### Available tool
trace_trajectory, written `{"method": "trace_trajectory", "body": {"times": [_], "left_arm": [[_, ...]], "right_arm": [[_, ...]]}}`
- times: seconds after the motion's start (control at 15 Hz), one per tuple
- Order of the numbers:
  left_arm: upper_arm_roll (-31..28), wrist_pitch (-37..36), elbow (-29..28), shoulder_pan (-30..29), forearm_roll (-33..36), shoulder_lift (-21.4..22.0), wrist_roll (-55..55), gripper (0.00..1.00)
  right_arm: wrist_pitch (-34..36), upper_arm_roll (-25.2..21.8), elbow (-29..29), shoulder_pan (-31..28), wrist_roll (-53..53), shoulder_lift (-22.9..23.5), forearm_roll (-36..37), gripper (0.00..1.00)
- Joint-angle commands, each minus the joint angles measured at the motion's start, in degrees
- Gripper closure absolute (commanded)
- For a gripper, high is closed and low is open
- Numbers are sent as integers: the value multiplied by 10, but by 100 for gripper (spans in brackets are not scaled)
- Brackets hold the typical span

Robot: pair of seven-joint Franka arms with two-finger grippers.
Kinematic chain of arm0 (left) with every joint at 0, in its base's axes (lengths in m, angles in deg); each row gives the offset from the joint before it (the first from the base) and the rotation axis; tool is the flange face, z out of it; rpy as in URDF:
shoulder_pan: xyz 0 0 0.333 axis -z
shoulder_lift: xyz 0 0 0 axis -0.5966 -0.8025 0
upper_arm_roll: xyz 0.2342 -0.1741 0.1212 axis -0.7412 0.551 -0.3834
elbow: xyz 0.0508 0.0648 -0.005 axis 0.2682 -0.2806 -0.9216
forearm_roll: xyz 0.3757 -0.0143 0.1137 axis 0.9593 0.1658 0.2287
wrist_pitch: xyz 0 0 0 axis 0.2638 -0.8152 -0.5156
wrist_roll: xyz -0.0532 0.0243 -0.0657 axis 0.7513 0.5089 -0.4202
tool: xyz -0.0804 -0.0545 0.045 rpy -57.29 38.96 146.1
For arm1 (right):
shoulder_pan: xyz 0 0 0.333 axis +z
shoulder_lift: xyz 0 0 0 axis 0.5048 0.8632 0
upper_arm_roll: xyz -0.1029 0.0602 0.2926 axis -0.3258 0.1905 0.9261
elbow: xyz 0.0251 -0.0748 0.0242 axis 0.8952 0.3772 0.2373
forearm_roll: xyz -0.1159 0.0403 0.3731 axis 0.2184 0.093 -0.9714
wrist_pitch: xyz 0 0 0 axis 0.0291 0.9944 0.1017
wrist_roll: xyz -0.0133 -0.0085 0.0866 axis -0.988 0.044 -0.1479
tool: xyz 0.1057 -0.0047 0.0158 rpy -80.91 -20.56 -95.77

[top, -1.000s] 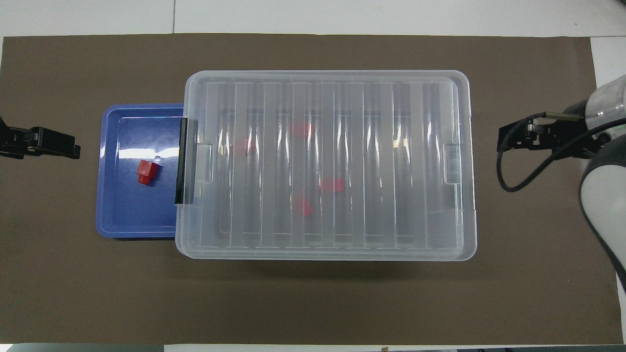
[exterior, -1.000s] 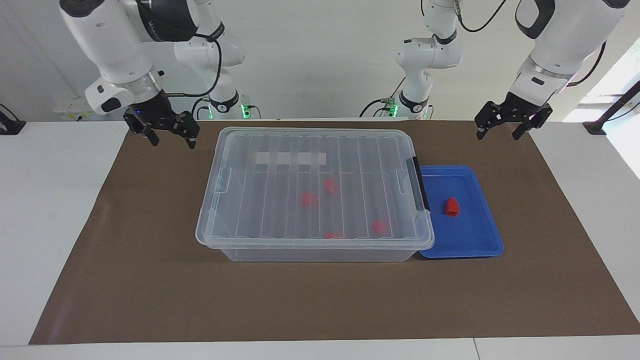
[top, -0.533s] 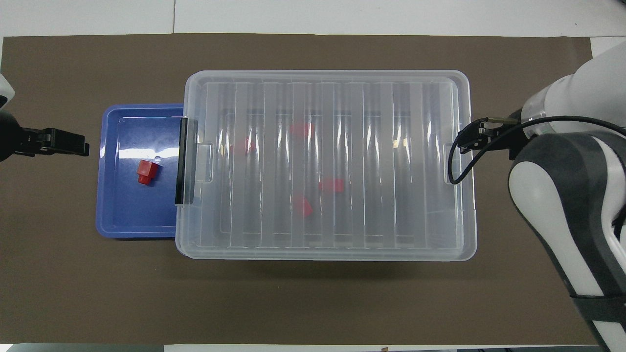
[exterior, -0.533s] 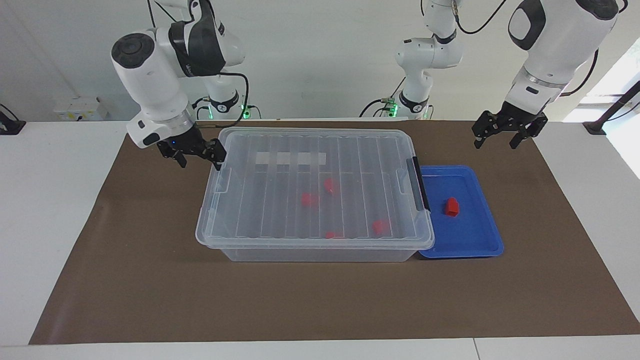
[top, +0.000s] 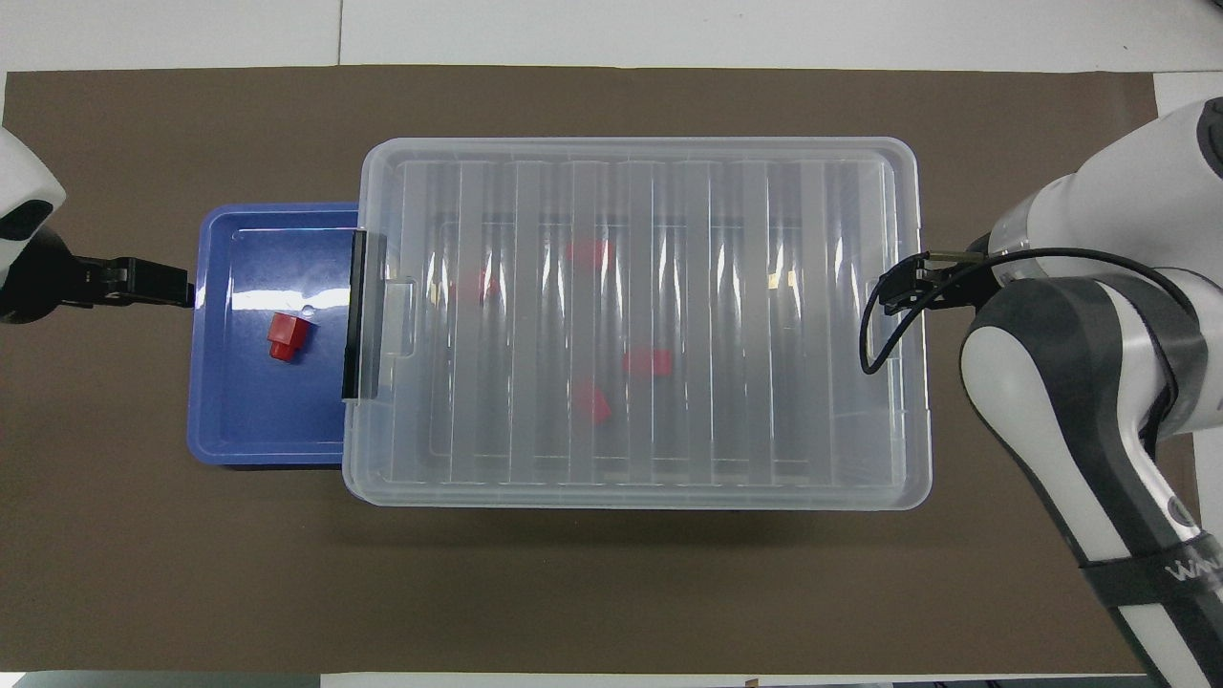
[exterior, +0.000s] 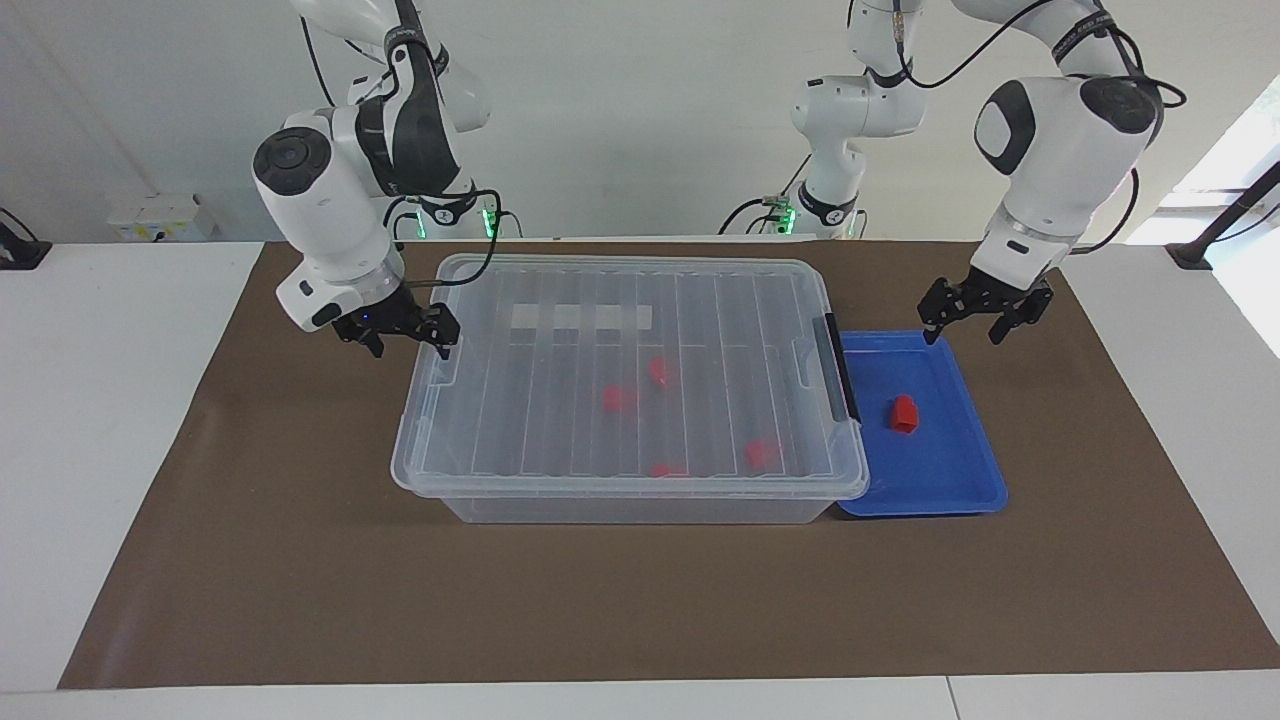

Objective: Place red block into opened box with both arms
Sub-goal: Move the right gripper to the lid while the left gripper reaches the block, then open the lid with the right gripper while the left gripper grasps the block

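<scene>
While the small red block (exterior: 904, 413) sits in the shallow blue tray (exterior: 960, 480) under the wide left tool (exterior: 974, 322), the right tool (exterior: 405, 335) — also wide — hangs at the lidded clear plastic box (exterior: 630, 480).

Both arms reach forward and angle down, wrists bent. The right gripper (exterior: 408, 334) hangs low with fingers spread; the left gripper (exterior: 966, 320) hangs likewise, fingers apart, empty.

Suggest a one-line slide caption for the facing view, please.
Open right gripper at the lidded box; open left gripper above the blue tray holding the red block.
</scene>
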Motion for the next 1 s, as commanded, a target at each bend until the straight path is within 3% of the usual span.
{"method": "trace_trajectory", "body": {"times": [0.0,0.47,0.93], "left_arm": [[0,80,-55,1,11,-14,-5,0],[1,227,-103,7,11,-95,-23,0],[1,259,-127,7,11,-116,-31,0]], "right_arm": [[-16,3,29,-7,20,-17,11,0],[-8,-24,31,-25,81,-20,36,0],[-17,-79,31,-26,166,-19,36,0]]}}
